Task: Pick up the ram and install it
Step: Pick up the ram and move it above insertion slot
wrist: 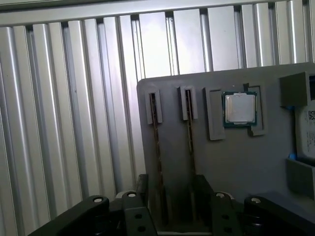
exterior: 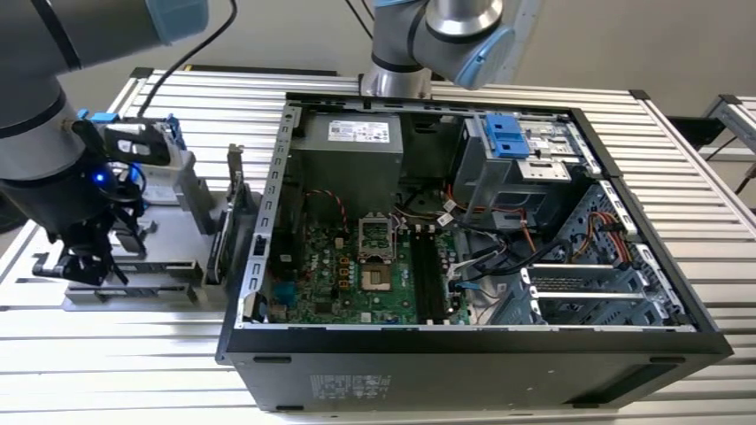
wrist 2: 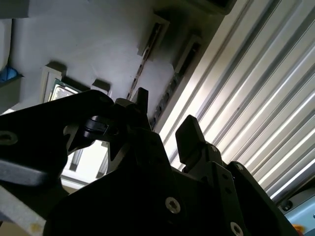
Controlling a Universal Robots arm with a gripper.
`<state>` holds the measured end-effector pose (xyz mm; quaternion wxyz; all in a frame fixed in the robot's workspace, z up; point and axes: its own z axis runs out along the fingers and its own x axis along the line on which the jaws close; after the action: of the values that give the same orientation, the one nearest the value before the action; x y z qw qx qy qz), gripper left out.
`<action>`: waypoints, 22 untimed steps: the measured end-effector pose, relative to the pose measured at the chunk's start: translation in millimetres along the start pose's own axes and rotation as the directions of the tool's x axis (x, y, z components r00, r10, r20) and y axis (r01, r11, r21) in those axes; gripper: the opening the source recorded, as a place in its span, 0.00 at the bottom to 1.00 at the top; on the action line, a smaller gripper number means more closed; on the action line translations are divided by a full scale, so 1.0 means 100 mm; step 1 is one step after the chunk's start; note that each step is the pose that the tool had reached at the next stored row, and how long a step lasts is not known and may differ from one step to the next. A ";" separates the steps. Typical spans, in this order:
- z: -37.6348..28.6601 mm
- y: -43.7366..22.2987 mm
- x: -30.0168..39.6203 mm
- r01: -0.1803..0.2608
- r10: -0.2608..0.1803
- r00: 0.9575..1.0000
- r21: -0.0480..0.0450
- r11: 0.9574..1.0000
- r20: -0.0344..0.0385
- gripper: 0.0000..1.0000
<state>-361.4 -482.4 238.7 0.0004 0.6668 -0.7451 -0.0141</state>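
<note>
Hovering my gripper (wrist: pixel 173 196) over the grey tray (wrist: pixel 236 162) | jaws apart, empty | ram (wrist: pixel 157 147) on edge just beneath, long axis running along the gap between the fingers, second stick (wrist: pixel 190 142) alongside.

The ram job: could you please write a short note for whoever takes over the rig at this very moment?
Gripper: jaws open and empty, low over the grey tray, which sits to the exterior view's left of the open computer case.
Ram sticks: two stand on edge in neighbouring tray slots, and the slots run between the jaws in the first wrist view. Neither is gripped.
Processor chip: in its own tray pocket beside them.
Done: the arm is at the tray.
Left: the pick-up and the install in the case.
</note>
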 end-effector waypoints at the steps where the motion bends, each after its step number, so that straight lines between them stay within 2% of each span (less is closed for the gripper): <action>1: 0.008 0.000 0.001 0.003 -0.003 1.000 0.000 1.000 0.000 1.00; 7: 0.065 -0.002 0.003 0.052 -0.052 0.999 -0.001 0.999 -0.001 1.00; 14: 0.116 -0.003 0.004 0.119 -0.119 0.993 -0.003 0.993 -0.003 1.00; 20: 0.143 -0.003 0.008 0.131 -0.131 0.991 -0.003 0.991 -0.003 1.00; 22: 0.144 -0.005 0.009 0.132 -0.132 0.991 -0.003 0.991 -0.006 1.00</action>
<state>-361.3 -483.1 224.2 0.0025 0.7146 -0.6994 -0.0130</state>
